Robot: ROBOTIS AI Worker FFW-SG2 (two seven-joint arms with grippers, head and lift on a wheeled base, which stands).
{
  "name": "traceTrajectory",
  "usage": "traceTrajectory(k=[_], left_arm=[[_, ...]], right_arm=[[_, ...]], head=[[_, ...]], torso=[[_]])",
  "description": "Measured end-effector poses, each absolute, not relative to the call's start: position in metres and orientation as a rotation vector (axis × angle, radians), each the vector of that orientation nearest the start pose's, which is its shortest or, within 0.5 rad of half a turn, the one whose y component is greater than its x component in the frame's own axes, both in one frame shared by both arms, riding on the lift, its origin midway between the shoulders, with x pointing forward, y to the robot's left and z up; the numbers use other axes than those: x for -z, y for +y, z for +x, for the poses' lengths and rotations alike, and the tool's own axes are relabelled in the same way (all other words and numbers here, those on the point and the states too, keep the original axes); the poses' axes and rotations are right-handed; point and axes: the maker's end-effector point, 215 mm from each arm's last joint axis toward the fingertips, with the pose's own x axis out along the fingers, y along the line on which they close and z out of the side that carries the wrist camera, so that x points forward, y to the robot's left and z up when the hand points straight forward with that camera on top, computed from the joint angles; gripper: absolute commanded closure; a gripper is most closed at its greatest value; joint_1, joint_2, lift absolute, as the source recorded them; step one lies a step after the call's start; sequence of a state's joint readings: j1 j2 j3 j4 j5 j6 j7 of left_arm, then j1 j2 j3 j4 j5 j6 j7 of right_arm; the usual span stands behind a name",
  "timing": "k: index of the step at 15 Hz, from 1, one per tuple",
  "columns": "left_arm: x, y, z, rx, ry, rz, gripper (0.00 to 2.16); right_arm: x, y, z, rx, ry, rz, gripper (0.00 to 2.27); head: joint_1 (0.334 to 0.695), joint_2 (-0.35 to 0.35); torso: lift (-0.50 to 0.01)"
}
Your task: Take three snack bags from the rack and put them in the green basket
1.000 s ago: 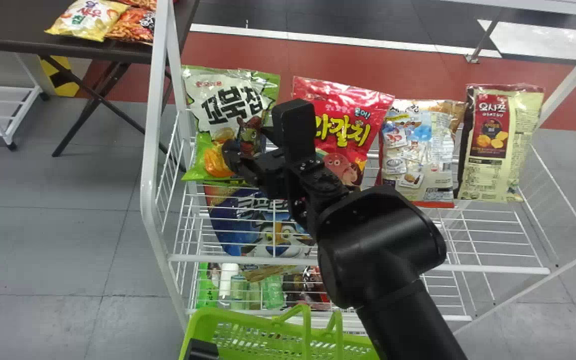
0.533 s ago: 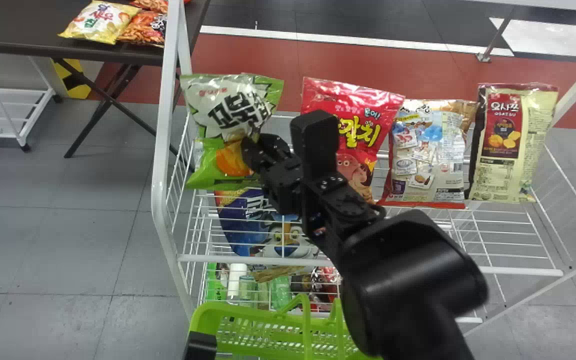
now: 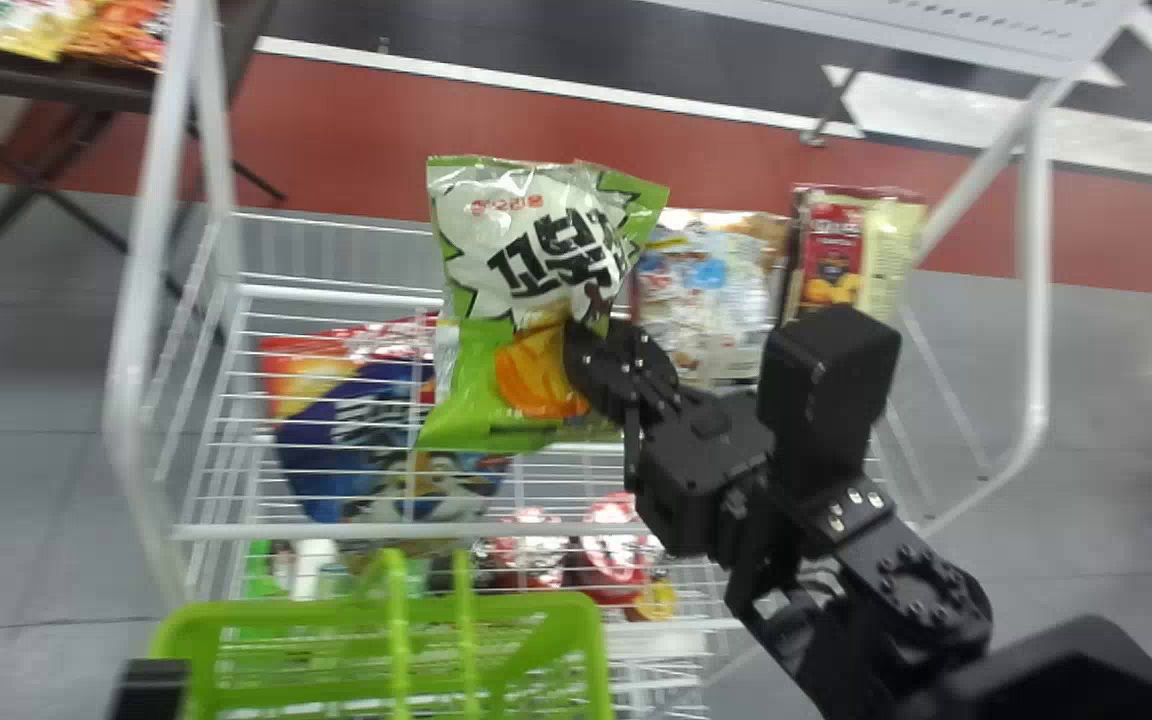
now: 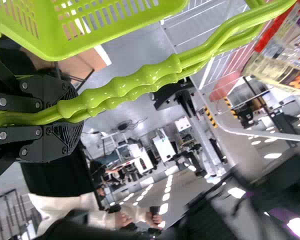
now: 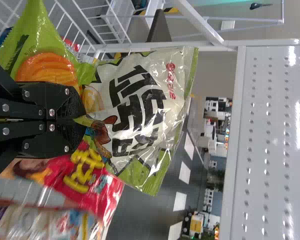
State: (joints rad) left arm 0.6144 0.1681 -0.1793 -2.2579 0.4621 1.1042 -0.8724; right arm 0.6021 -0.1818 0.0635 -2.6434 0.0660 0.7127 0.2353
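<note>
Right fingers (image 5: 71, 109) pinch your glossy green-and-white snack bag (image 5: 132, 107); drop into green plastic basket (image 3: 536, 603), by white rack's front edge (image 3: 276, 531), remains.

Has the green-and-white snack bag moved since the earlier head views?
Yes. In the head view, the green-and-white snack bag, held by the right gripper, has shifted right, away from the rack's left post.

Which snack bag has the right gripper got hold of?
The green-and-white bag with bold black lettering. The right gripper pinches it, while the red bag and the cream bag are in the rack, free of it.
</note>
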Motion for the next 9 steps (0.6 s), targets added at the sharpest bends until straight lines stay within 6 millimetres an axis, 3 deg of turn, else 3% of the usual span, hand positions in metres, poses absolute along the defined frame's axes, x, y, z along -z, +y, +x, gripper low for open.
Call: traceTrajectory(k=[2, 4, 9], left_arm=[[0.403, -0.039, 0.166, 1.221, 0.917, -0.744, 2.11], [0.401, -0.035, 0.174, 1.199, 0.901, -0.761, 2.11], [0.397, -0.03, 0.177, 1.169, 0.884, -0.783, 2.12]], right_arm=[[0.28, -0.189, 0.356, -0.316, 0.344, -0.178, 2.19], [0.299, -0.204, 0.328, -0.322, 0.461, -0.169, 2.19], [0.379, -0.211, 0.27, -0.33, 0.781, -0.062, 2.19]], head=[[0.695, -0.35], [0.695, -0.35], [0.695, -0.35]], torso=[[-0.006], [-0.006], [-0.006]])
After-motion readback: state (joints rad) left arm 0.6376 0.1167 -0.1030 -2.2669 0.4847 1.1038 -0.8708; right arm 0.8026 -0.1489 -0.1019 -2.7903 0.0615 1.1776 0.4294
